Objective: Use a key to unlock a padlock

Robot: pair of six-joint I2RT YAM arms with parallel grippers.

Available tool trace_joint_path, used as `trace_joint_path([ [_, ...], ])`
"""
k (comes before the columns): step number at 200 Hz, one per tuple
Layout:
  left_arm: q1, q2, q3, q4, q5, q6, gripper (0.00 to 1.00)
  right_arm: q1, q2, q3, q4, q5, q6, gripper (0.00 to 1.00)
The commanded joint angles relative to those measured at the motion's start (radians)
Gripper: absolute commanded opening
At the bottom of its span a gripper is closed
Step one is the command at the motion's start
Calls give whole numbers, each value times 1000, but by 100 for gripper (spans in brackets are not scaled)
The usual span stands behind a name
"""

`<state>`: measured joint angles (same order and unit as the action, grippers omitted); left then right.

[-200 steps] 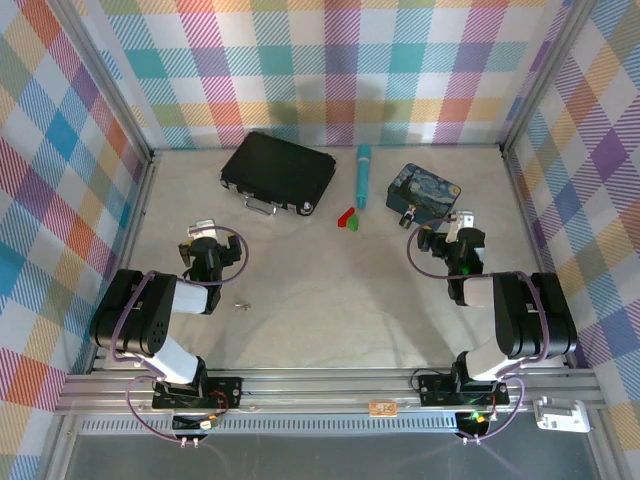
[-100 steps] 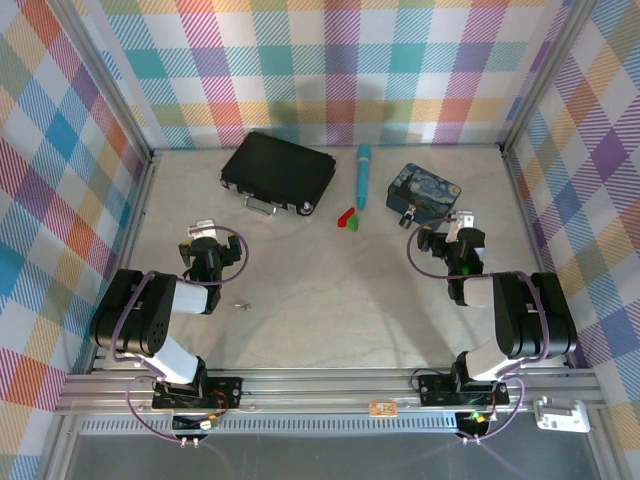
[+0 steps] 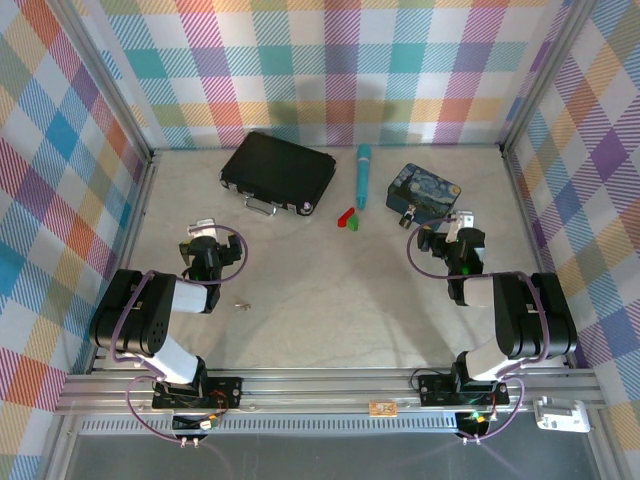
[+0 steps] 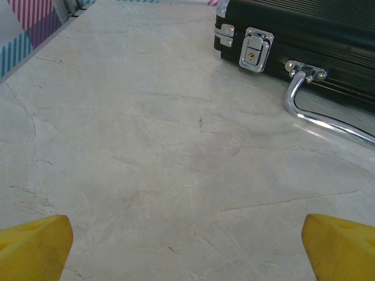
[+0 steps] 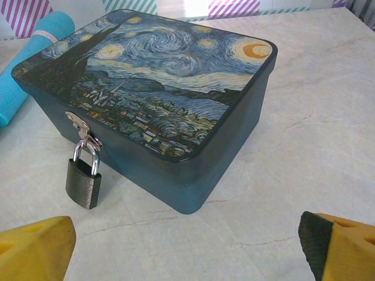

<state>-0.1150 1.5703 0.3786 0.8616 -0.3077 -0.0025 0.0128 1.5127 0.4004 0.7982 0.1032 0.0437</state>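
Padlock (image 5: 83,181) hangs shut from the box's (image 5: 176,88) hasp, facing the right fingers (image 5: 35,246), spread wide and empty. Key (image 3: 240,306) lies on the counter (image 4: 176,146) near the left fingers (image 4: 32,249), equally wide and empty, likely placed to fetch it.

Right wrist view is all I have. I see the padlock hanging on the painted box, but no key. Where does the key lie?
Observer: The key lies flat on the table, just to the right of the left arm, far from the box.
Operator: Is the left gripper holding something?
Observer: No. Its fingers stand wide apart with bare table between them.
Operator: What is in front of it?
Observer: A black case, closed, with its latch and handle turned toward the gripper.
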Motion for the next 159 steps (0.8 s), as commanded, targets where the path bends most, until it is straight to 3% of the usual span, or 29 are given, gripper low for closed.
trace_joint_path([
  [1,-17,-81,24,-49,-25,23,100,6,-112,4,-67,0,-4,99],
  [30,-64,-235,104,-279,-142,26,100,5,-306,105,-405,63,73,99],
  [61,-72,-326,311,-613,-89,-181,100,-11,-361,288,-751,24,192,99],
  [92,-118,-250,539,-900,15,-369,100,-83,-202,515,-962,-109,306,99],
  [129,-263,-197,559,-860,61,-494,100,-114,45,749,-1081,-245,308,99],
  [159,-339,-136,574,-886,153,-568,100,-136,187,873,-1142,-262,286,99],
])
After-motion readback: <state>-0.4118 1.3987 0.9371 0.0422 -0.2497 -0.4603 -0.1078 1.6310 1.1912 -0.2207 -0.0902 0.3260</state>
